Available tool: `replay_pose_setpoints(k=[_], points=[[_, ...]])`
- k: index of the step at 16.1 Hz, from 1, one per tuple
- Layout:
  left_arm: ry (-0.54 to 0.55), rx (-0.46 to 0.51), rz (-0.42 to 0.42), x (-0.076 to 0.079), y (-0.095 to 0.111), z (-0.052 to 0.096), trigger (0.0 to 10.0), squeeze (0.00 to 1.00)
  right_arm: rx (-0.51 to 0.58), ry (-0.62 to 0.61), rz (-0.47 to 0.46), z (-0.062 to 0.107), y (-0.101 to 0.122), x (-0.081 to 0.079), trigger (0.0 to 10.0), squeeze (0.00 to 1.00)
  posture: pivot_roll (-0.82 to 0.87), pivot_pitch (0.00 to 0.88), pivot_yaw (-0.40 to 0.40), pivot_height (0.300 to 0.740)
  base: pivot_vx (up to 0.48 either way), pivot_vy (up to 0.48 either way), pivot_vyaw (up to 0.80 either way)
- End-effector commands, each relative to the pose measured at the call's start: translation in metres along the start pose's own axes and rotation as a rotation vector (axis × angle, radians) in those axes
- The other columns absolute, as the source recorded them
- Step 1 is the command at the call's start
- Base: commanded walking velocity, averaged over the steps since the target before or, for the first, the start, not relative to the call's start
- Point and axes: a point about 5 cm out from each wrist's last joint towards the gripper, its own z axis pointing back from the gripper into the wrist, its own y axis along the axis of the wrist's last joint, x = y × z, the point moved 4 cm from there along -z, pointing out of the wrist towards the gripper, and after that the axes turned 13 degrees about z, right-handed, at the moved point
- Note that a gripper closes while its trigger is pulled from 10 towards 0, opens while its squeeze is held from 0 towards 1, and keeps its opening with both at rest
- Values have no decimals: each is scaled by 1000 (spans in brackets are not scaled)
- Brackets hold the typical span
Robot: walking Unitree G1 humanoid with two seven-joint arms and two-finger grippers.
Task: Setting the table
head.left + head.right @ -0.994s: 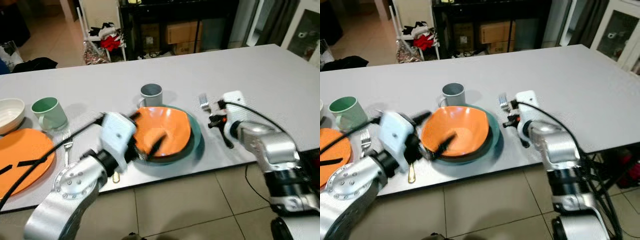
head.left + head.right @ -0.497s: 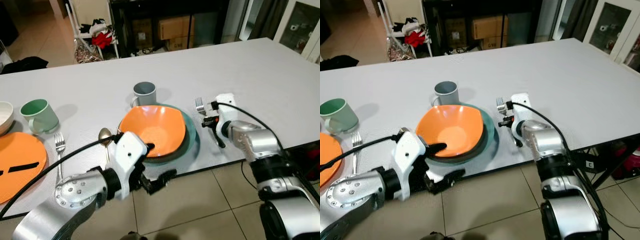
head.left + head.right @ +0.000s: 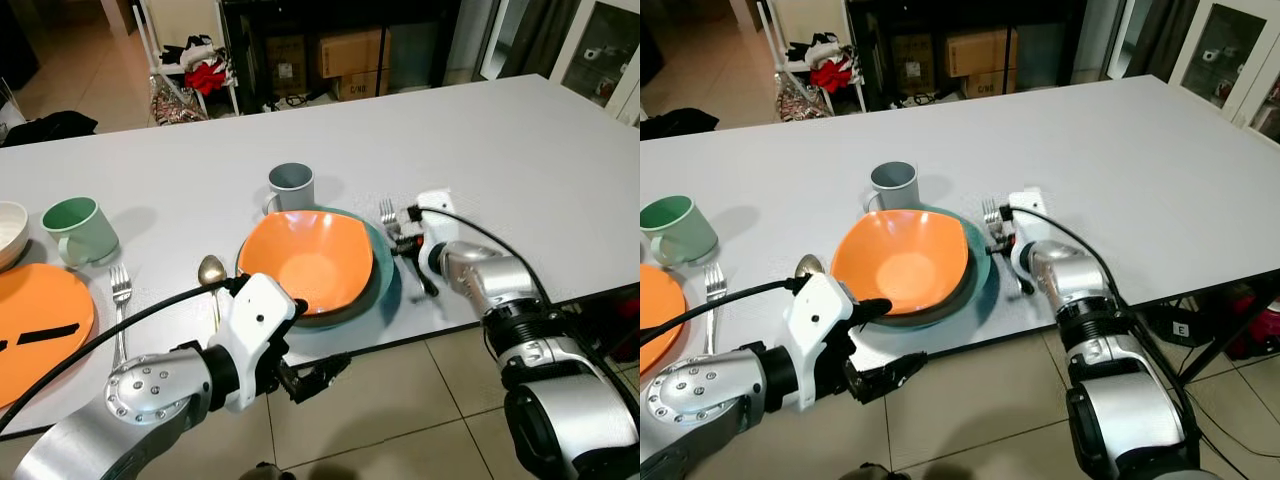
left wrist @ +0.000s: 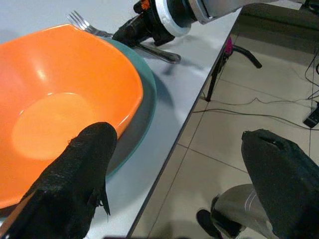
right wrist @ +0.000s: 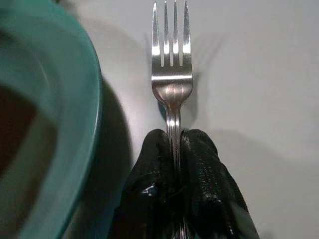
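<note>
An orange bowl [image 3: 305, 262] sits on a teal plate [image 3: 382, 272] near the table's front edge, with a grey mug [image 3: 292, 185] just behind it. To the plate's left lies a spoon [image 3: 211, 272]. My right gripper [image 3: 408, 243] is shut on a fork's handle and holds the fork [image 5: 172, 74] low over the table just right of the plate, tines pointing away. My left gripper [image 4: 184, 174] is open in front of the bowl at the table edge. One finger [image 4: 84, 169] is by the bowl's rim and the other hangs over the floor.
At the left stand a green mug [image 3: 80, 228], a second fork [image 3: 121, 296], an orange plate [image 3: 35, 325] and a white bowl [image 3: 15, 228]. The grey table [image 3: 520, 150] stretches bare to the right. Tiled floor lies in front, and a dark shelf with boxes [image 3: 345, 55] stands behind.
My left gripper moved away from above the bowl, drew back off the table's front edge and stayed open. My right gripper carried the fork left, closer to the teal plate.
</note>
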Motion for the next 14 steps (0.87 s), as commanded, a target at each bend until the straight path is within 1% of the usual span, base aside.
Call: replay_pose_setpoints(k=[1,4,5,7,8,9,10,12,13,14], points=[[15,0,-9,-1,1,3,10000,0,25,6,22,-1,11,-1,10000,0,-57,0,72,740,0,0,0],[18,-7,-8,-1,1,4,10000,0,13,9,22,-5,5,-3,10000,0,-57,0,73,740,0,0,0],[20,-12,-11,-1,1,4,10000,0,-3,12,38,-6,2,-3,10000,0,-57,0,73,740,0,0,0],[21,-13,-10,-1,1,4,10000,0,-16,21,41,-7,-1,-5,10000,0,-53,0,73,740,0,0,0],[22,-13,-10,-1,1,4,10000,0,-19,21,41,-7,-2,-5,10000,380,-53,0,74,740,0,0,0],[24,-14,-10,-1,1,4,10000,0,-21,20,43,-7,-3,-5,10000,675,-55,0,75,740,0,0,0],[26,-13,-11,-2,2,4,10000,0,-20,18,46,-7,-2,-4,10000,1000,-58,0,77,740,0,0,0],[28,-5,-11,-3,3,3,10000,0,-8,12,52,-5,2,-2,10000,1000,-63,0,76,740,0,0,0],[30,17,-5,-3,7,2,10000,0,10,9,59,-1,9,2,10000,1000,-69,0,74,740,0,0,0],[32,23,-3,-3,7,2,10000,0,16,8,61,0,10,4,10000,1000,-73,0,71,740,0,0,0]])
